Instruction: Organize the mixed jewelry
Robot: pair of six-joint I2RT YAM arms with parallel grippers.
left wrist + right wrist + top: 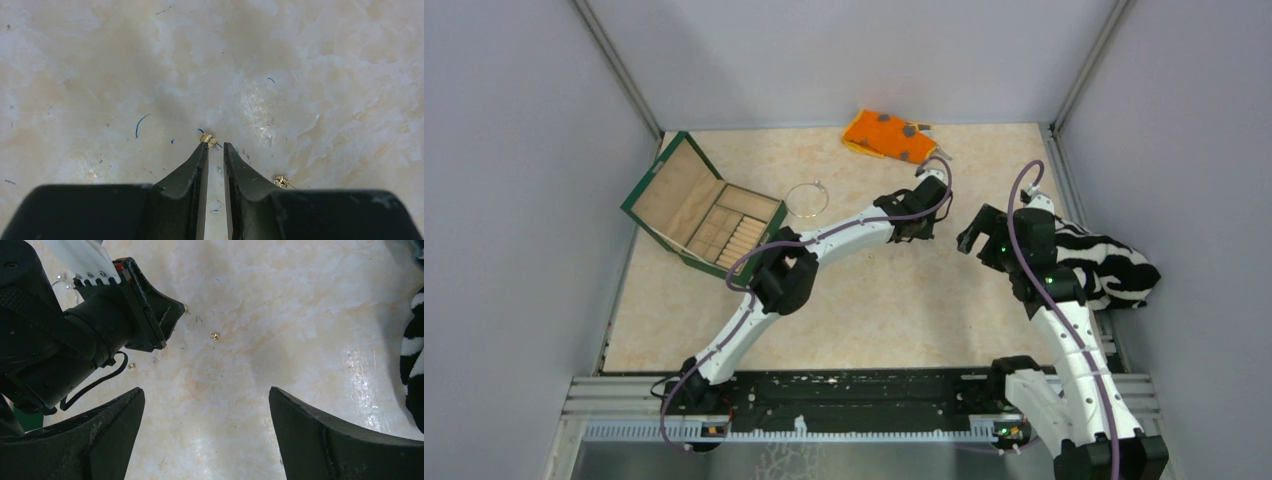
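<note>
Gold stud [209,140] lay on the table at the tips of the left gripper [215,146], jaws a slit apart, not visibly clamping it. The right gripper [206,392] gaped empty. Next move likely: pinch squarely, then carry to the wooden box [714,215].

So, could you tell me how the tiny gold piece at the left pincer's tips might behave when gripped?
The tiny gold piece looks rounded and bead-like, so it may roll or skitter on the smooth table. It is tiny beside the left pincer, so it is probably very light and apt to slip out.
</note>
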